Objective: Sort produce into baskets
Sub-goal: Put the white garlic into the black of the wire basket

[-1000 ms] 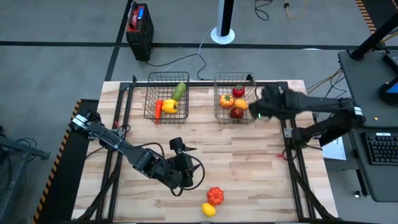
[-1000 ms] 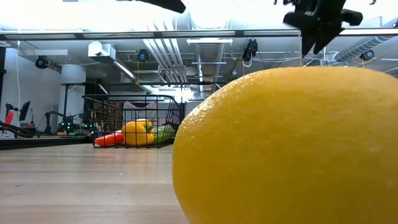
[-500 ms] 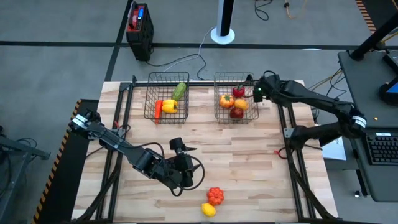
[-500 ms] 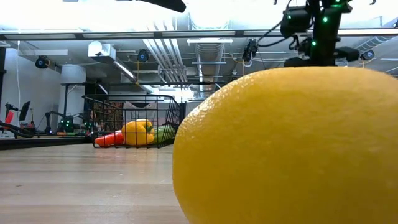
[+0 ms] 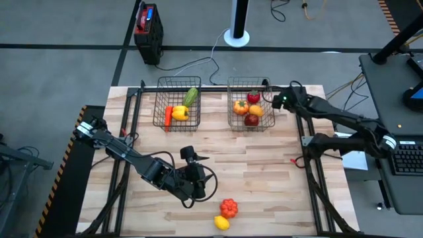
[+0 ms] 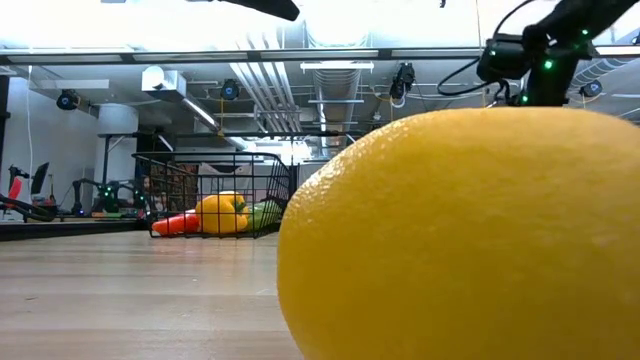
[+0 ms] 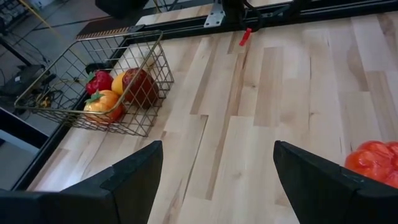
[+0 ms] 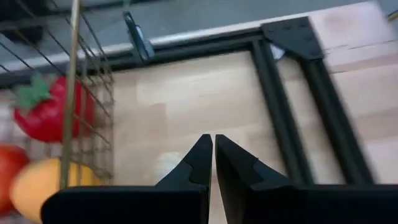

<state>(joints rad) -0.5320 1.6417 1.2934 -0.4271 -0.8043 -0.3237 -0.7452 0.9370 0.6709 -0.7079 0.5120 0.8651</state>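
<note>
Two wire baskets stand at the far edge. The left basket (image 5: pixel 177 102) holds a green cucumber, a yellow pepper (image 6: pixel 222 212) and an orange carrot. The right basket (image 5: pixel 250 104) holds a red piece with a green stalk (image 8: pixel 46 115), an orange and a dark red apple (image 7: pixel 140 86). A lobed red-orange piece (image 5: pixel 229 207) and a lemon (image 5: pixel 222 223) lie on the table near its near edge. My left gripper (image 5: pixel 198 182) hovers open mid-table, with nothing between its fingers. My right gripper (image 8: pixel 213 158) is shut, just right of the right basket, above the bare table.
The black table frame (image 5: pixel 305 142) runs along the table's sides and far edge, and its corner (image 8: pixel 292 37) lies close to my right gripper. The lemon (image 6: pixel 460 235) fills most of the low view. Bare wood (image 5: pixel 251 165) lies between the baskets and the near pieces.
My right gripper has drawn back from over the right basket's right side toward the table's far right corner, sinking and turning as it went. The produce and my left arm have kept still.
</note>
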